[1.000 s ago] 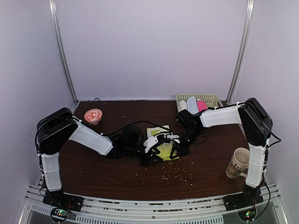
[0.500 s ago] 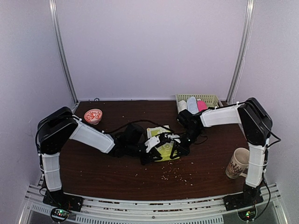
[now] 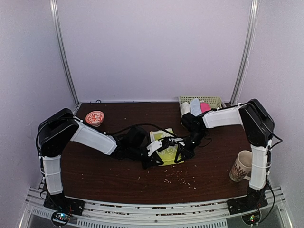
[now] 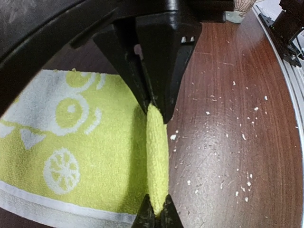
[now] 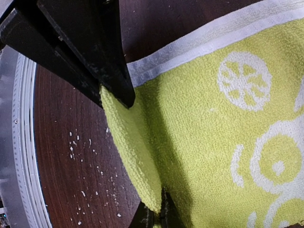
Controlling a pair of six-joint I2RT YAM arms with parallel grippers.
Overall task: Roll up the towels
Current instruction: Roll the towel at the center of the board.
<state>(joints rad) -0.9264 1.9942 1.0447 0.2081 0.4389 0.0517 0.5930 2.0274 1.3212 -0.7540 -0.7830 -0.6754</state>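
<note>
The yellow-green towel (image 3: 167, 151) lies spread on the middle of the tabletop (image 3: 104, 175), its lemon print up and a white band along one side edge. Its near edge is drawn up into a narrow ridge. The left hand (image 3: 153, 152) has its fingers pressed together on that ridge from the left, and the right hand (image 3: 183, 149) pinches the same ridge from the right, so the two hands sit just beside each other over the cloth. In the left wrist view the fold stands between the two fingertips (image 4: 154, 156), with bare brown wood and scattered crumbs (image 4: 223, 137) on the open side. The right wrist view shows the same pinch (image 5: 137, 152), the metal rail of the near edge beyond it. Bare wood lies on the near side and to the left. A basket (image 3: 214, 99) stands in the far right corner, holding a white roll (image 3: 185, 108), a light-blue roll (image 3: 195, 107) and the pink towel (image 3: 205, 107) side by side. A small bowl (image 3: 94, 118) sits far left; a cup (image 3: 241, 165) stands near the right edge.
</note>
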